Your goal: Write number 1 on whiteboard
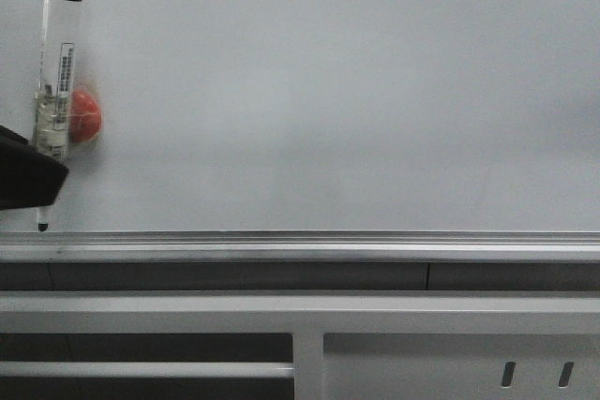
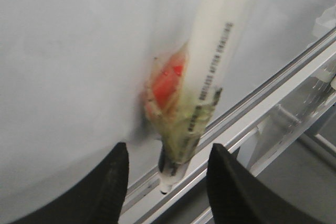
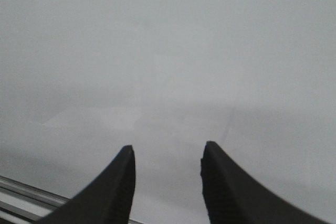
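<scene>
The whiteboard (image 1: 328, 91) fills the front view, with its silver rail (image 1: 300, 248) along the lower edge. No black number 1 stroke shows on it in any view. A white marker pen (image 1: 58, 63) hangs upright at the far left, tip down, taped to a red magnet (image 1: 86, 117). My left gripper (image 1: 33, 180) is open around the pen's lower end. In the left wrist view the pen (image 2: 210, 61) sits between the spread fingers (image 2: 113, 182) with a gap on each side. My right gripper (image 3: 167, 153) is open and empty, facing the bare board (image 3: 168, 51).
Below the rail runs a grey metal frame (image 1: 450, 311) with two slots (image 1: 534, 374) at the lower right. The rail also shows in the left wrist view (image 2: 273, 90) and at the corner of the right wrist view (image 3: 21, 192).
</scene>
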### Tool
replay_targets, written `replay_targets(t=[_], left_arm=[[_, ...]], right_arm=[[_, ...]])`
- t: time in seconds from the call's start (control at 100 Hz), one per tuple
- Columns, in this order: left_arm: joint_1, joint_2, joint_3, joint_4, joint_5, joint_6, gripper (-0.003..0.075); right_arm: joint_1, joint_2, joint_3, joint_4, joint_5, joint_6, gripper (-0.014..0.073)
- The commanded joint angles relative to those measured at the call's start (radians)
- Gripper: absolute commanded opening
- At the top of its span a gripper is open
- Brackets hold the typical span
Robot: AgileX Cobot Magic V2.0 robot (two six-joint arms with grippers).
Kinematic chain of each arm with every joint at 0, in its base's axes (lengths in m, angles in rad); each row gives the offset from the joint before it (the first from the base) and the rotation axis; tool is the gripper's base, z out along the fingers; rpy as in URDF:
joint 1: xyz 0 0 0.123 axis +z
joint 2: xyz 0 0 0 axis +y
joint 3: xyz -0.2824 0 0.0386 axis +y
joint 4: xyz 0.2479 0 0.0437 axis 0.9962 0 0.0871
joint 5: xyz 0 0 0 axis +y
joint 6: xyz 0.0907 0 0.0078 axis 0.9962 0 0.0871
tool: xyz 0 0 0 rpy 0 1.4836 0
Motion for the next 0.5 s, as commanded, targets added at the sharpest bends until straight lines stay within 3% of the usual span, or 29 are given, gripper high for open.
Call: replay_targets(t=[0.0,0.09,0.29,0.49], left_arm=[[-0.039,0.041,-0.037,-0.083,-0.217,0.001,0.0327],[-0.072,0.089,-0.037,-0.135,-0.292,0.001,0.0327],[-0.114,0.136,-0.037,-0.151,-0.315,-0.001,0.0326],[-0.149,0.124,-0.037,-0.254,-0.492,-0.003,0.0326]], right_arm=[[-0.004,0.022,-0.034,0.007,-0.087,-0.01,0.0269],[-0.004,0.022,-0.034,0.007,-0.087,-0.01,0.0269],[-0.004,0.022,-0.034,0.007,-0.087,-0.01,0.0269],[-0.004,0.022,-0.034,0.007,-0.087,-0.01,0.0269]])
